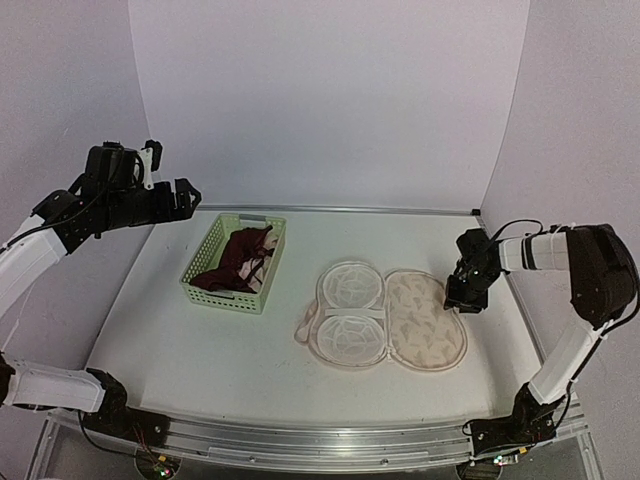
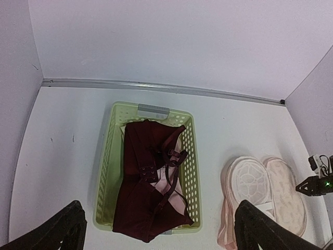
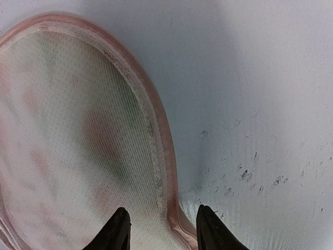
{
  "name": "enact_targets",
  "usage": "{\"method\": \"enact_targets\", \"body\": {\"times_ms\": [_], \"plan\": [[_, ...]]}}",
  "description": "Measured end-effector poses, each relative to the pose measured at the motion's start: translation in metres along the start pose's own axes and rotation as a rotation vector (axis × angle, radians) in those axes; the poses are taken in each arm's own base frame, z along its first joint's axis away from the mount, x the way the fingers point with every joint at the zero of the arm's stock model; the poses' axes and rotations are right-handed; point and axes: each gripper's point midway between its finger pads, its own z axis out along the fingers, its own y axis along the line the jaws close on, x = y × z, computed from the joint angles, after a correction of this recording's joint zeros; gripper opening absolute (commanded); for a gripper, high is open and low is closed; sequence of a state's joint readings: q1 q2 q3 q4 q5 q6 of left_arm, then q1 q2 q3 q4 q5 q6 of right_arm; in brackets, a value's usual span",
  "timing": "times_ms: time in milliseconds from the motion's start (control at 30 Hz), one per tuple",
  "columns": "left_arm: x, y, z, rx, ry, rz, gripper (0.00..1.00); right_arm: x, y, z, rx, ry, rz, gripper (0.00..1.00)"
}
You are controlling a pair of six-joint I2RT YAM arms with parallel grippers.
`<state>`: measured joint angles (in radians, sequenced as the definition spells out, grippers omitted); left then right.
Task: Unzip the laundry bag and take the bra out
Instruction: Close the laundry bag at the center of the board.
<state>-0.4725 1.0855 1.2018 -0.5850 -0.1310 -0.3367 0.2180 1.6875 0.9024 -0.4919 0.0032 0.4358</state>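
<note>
The left tool [image 1: 183,197] hangs high with jaws spread wide, while the right tool [image 1: 462,301] points down low, jaws partly apart.

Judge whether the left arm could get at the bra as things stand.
Probably yes: the left gripper hangs open in the air, aimed at the basket, where the bra lies uncovered; nothing stands between.

White table [image 1: 160,335] carries green basket [image 1: 222,297] and open laundry bag [image 1: 425,332]
</note>
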Motion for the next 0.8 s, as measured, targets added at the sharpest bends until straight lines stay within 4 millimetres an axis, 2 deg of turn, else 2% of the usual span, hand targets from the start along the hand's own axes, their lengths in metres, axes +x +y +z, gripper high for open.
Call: {"method": "enact_targets", "body": {"times_ms": [133, 300, 500, 700, 800], "plan": [[-0.0002, 0.0001, -0.0001, -0.001, -0.001, 0.0, 0.99, 0.0021, 0.0004, 0.0071, -0.007, 0.019, -0.002, 0.38], [-0.0002, 0.0001, -0.0001, -0.001, -0.001, 0.001, 0.99, 0.0037, 0.0011, 0.0096, -0.011, 0.029, -0.013, 0.28], [-0.0002, 0.0001, -0.0001, -0.001, -0.001, 0.001, 0.99, 0.0038, 0.0035, 0.0097, -0.028, 0.031, -0.013, 0.02], [-0.0002, 0.0001, -0.0001, -0.001, -0.001, 0.001, 0.99, 0.0033, 0.005, 0.0091, -0.037, 0.029, -0.01, 0.0], [-0.0002, 0.0001, -0.0001, -0.001, -0.001, 0.001, 0.99, -0.0005, 0.0076, 0.0017, -0.051, 0.009, -0.01, 0.0]]}}
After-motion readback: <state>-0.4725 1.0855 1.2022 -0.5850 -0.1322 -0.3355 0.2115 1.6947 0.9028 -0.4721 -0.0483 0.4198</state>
